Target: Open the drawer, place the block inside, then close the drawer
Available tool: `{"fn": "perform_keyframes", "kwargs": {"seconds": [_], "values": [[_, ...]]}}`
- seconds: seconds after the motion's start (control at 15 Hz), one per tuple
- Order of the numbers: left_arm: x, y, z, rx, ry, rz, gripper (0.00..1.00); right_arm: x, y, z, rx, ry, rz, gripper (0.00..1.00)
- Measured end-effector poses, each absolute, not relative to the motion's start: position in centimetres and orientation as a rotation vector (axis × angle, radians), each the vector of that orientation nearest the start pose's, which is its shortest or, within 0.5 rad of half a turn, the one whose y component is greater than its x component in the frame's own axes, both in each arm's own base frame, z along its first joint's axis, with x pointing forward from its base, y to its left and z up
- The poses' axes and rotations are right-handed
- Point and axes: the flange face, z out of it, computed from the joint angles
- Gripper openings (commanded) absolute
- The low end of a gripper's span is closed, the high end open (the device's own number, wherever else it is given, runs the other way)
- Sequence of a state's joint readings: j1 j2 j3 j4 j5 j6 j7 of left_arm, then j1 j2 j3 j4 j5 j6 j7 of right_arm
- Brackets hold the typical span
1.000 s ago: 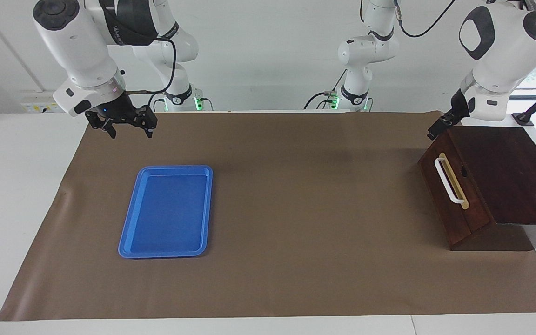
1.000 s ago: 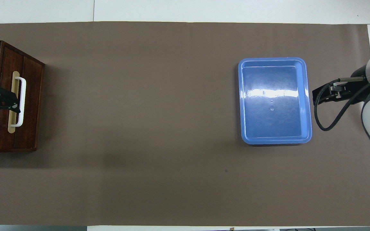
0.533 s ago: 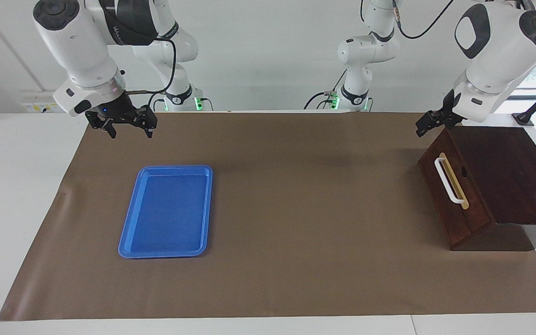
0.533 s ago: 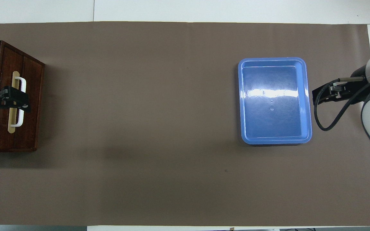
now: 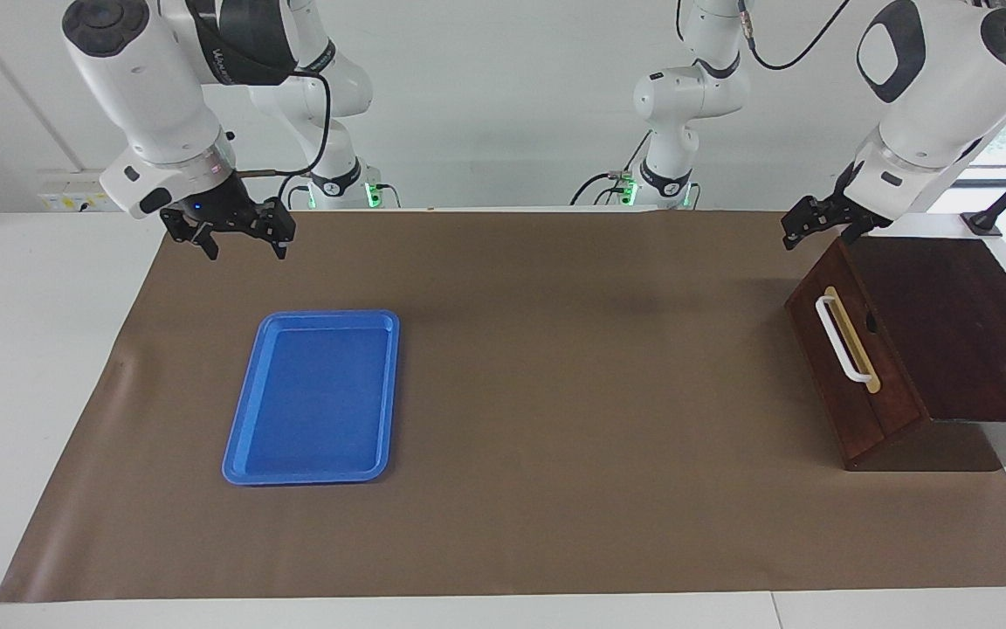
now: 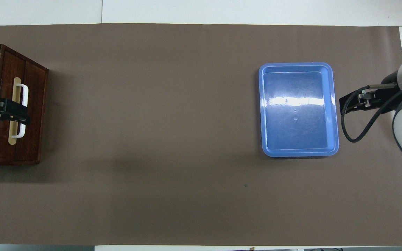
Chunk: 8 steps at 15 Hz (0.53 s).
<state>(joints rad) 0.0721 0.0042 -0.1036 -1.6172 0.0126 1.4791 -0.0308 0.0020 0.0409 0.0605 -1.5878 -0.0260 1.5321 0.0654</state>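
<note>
- You had a brown mat (image 5: 555, 367) covering nearly the whole table, its wide middle stretch bare between the two arms' ends
- Your cabinet (image 5: 957, 332) sat at the left arm's end, its outer side running past the mat's edge
- Your drawer (image 5: 852, 367) was pushed fully in; its dark reddish-brown front faced the open middle, with a white bar handle (image 5: 839, 339) on a pale strip
- A blue tray (image 5: 315, 397) lay on the mat toward the right arm's end, well apart from the cabinet and with nothing in it
- Your left gripper (image 5: 820, 224) hung in the air over the cabinet's front, fingers apart, gripping nothing, clear of the handle
- Your right gripper (image 5: 245, 247) waited above the mat's edge, beside the tray on its outer side, fingers spread, nothing between them
- You could not see the block in either view
</note>
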Motion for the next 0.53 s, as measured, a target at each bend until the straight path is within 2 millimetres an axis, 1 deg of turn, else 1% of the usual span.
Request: {"fn": "perform_keyframes", "kwargs": {"seconds": [0.2,0.53], "values": [[54.07,-2.43,59.88,-3.117,0.025,0.203,1.00,55.99,3.15,59.06,-3.168,0.004,0.150,1.00],[54.28,-2.29,60.15,-3.128,0.023,0.172,1.00,55.99,3.15,59.06,-3.168,0.004,0.150,1.00]]}}
